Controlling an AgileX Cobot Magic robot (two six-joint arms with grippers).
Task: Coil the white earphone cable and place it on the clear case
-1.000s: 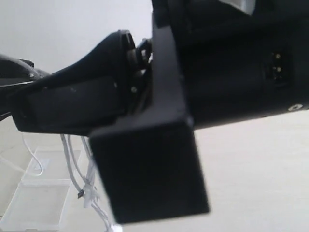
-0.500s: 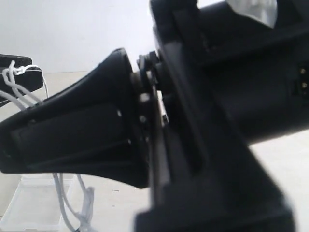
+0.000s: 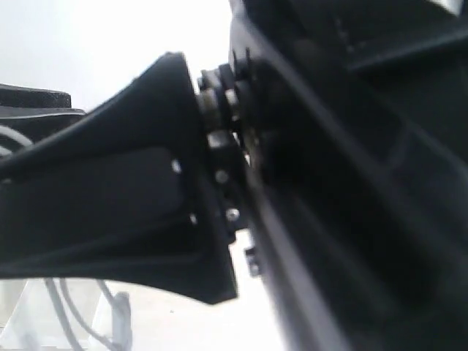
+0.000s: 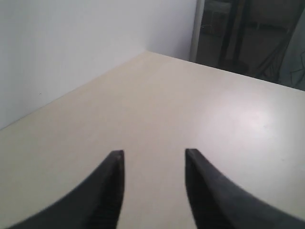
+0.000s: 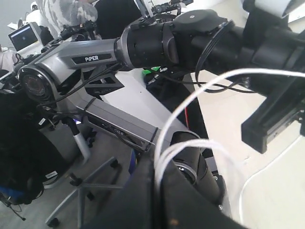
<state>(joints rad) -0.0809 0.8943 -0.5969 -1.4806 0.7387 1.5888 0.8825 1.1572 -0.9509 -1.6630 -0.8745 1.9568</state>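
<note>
while a black arm is crowding right up against the exterior view and blocking nearly all of it, the right gripper is pinching its fingers tight together on the white earphone cable. several loops of the cable are springing out from between those fingers and arching up into the air, well off the desk, and one pale strand is trailing across the desk surface beside them. beyond the loops a grey arm is stretching across, with an office chair standing on the floor below it.

the left gripper is hovering over a bare stretch of the desk near the white wall, its two fingers standing apart at a middling gap and gripping nothing.

under the black arm, in the lower left of the exterior view, a few thin strands are hanging down toward the desk, all of it blurred; i cannot make out the clear case for certain in that haze.
</note>
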